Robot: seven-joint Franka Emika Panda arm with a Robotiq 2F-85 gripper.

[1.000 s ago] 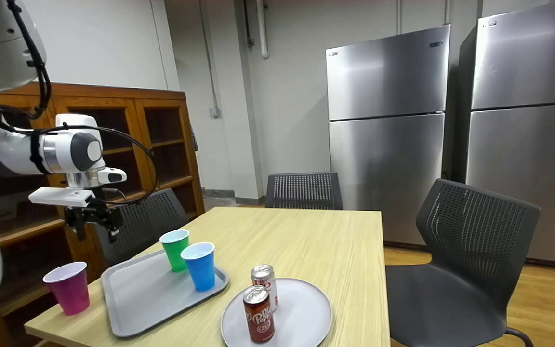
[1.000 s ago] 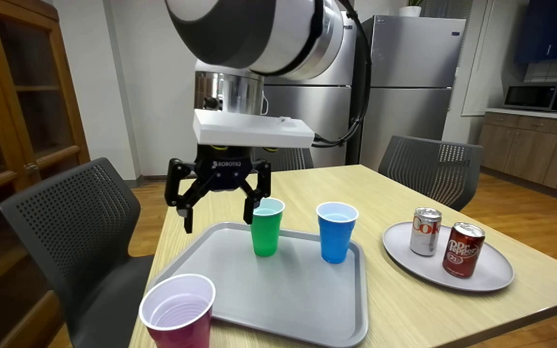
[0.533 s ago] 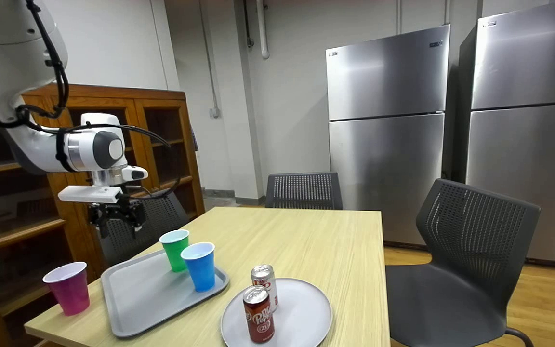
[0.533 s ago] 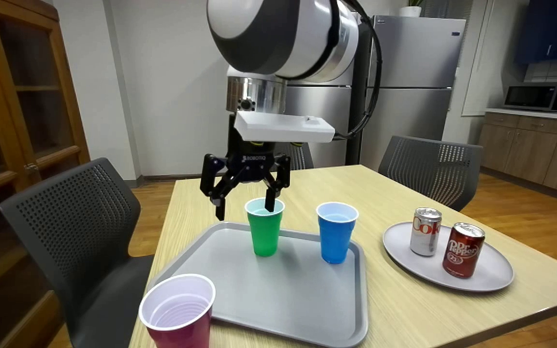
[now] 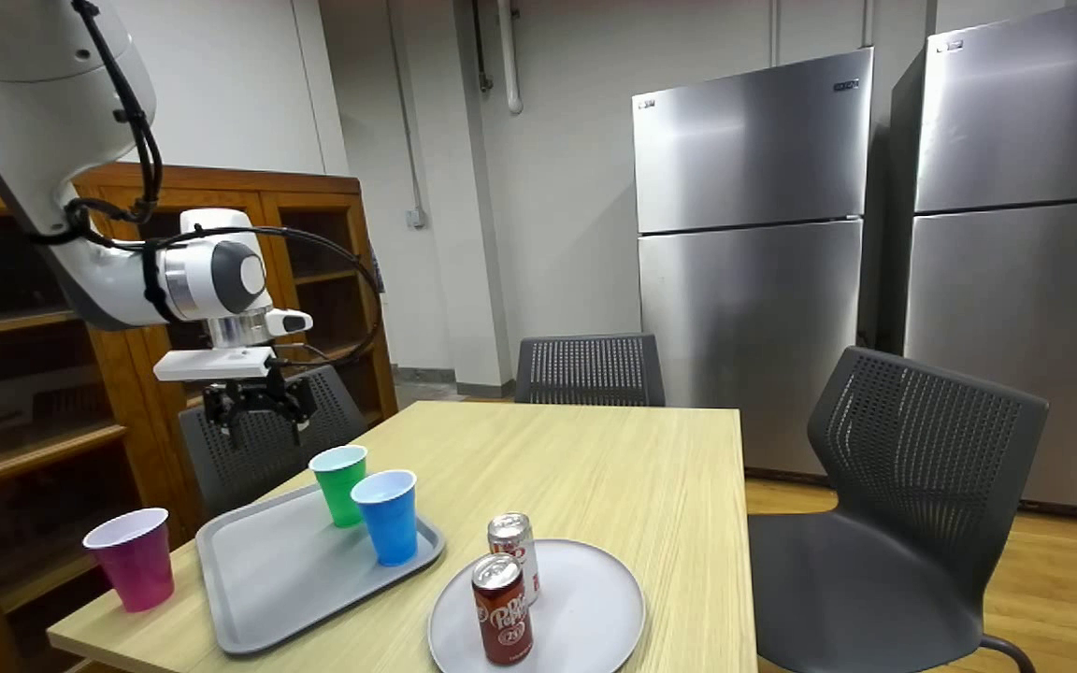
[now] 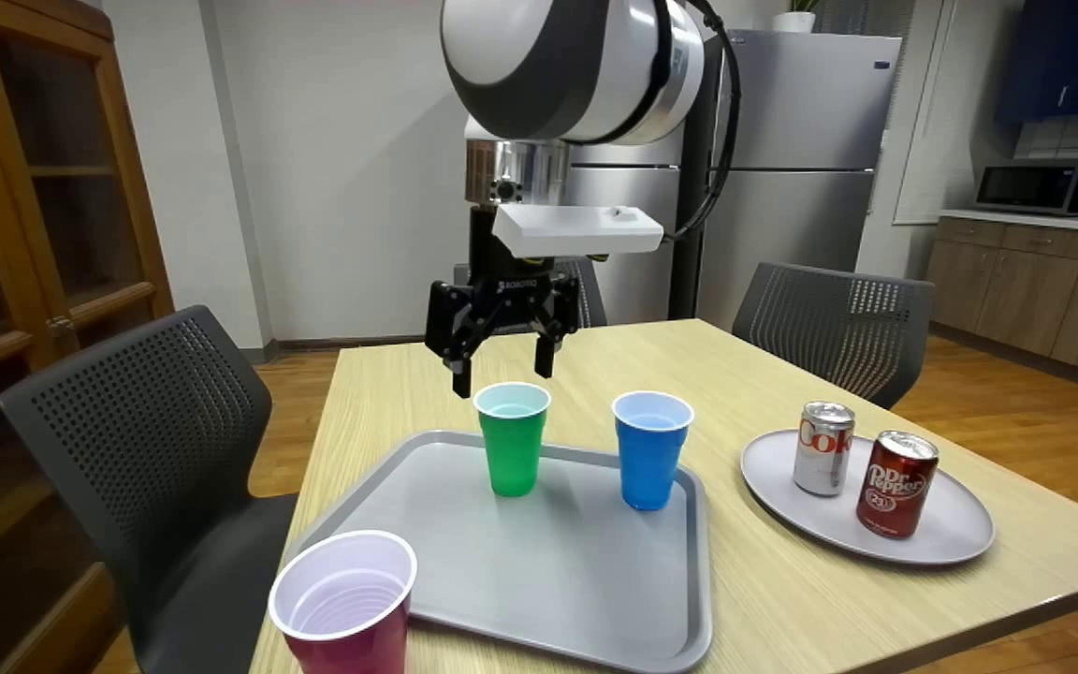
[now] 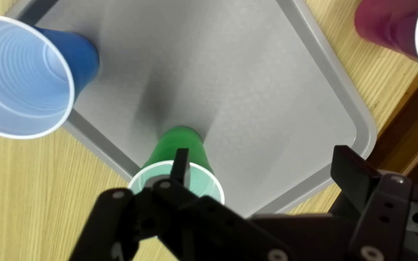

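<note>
My gripper [image 6: 503,373] hangs in the air, fingers pointing down, jaws wide apart with nothing between them. Nearest is a green cup [image 6: 513,454], upright on a grey tray [image 6: 558,580]; in an exterior view the gripper [image 5: 267,433] is above and left of it, apart. In the wrist view one of the fingers [image 7: 180,163] overlaps the rim of the green cup [image 7: 174,145], hiding part of its mouth. A blue cup [image 6: 651,459] also stands upright on the tray. A purple cup [image 5: 138,565] is on the table beside the tray.
A round plate [image 6: 955,515] holds a silver Coke can [image 6: 823,449] and a dark red Dr Pepper can [image 6: 896,484]. Chairs surround the wooden table [image 5: 576,477], one chair [image 5: 286,430] behind the gripper. A glass-door cabinet [image 5: 323,280] stands behind the arm.
The arm and gripper have moved rightward and slightly up in both exterior views, away from the purple cup and nearer the green one. The jaws stay open; cups, tray and cans have not moved.
</note>
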